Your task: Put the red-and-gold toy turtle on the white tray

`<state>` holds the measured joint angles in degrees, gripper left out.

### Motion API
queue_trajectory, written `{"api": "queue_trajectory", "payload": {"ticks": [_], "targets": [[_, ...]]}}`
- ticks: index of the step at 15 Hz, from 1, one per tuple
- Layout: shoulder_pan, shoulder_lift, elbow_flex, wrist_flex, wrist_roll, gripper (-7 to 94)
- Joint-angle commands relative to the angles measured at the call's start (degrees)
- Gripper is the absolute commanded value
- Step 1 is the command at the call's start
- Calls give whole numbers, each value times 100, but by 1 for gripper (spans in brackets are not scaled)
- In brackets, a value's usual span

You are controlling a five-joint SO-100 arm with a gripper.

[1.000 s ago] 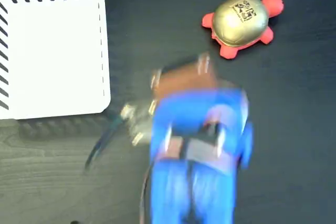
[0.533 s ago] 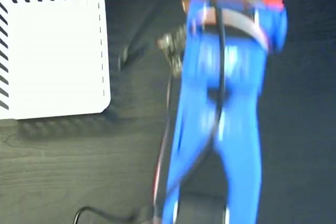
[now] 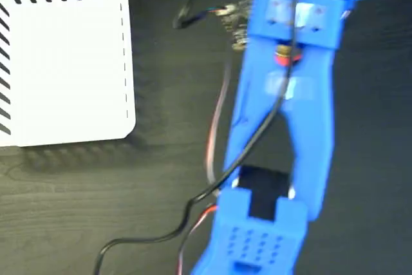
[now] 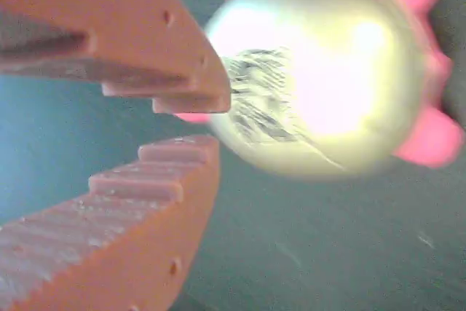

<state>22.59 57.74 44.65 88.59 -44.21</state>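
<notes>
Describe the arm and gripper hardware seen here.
The arm is bright blue printed plastic with a perforated block near the bottom, and black, red and white cables run along it. The gripper has orange-brown fingers with stepped, ridged inner faces and small holes.

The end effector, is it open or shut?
Open. In the wrist view the end effector shows a gap between its toothed orange fingers, right beside the gold turtle, not gripping it.

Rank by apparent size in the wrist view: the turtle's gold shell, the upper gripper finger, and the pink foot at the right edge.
1. Gold shell and upper finger: both fill much of the frame, and the finger is cut off by the edge and nearer the camera, so unranked.
2. Pink foot: clearly smallest.
</notes>
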Motion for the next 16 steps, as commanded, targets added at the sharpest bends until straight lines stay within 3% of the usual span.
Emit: {"api": "queue_trajectory", "payload": {"ticks": [1,9,11,12,13,16], "targets": [[176,9,-431,62,-413,0],[105,-290,-721,167,-343,3],[141,-299,-729,211,-352,21],[167,-299,-747,290,-387,36],[202,-308,-773,396,-475,42],[413,70,-176,264,-1011,48]]}}
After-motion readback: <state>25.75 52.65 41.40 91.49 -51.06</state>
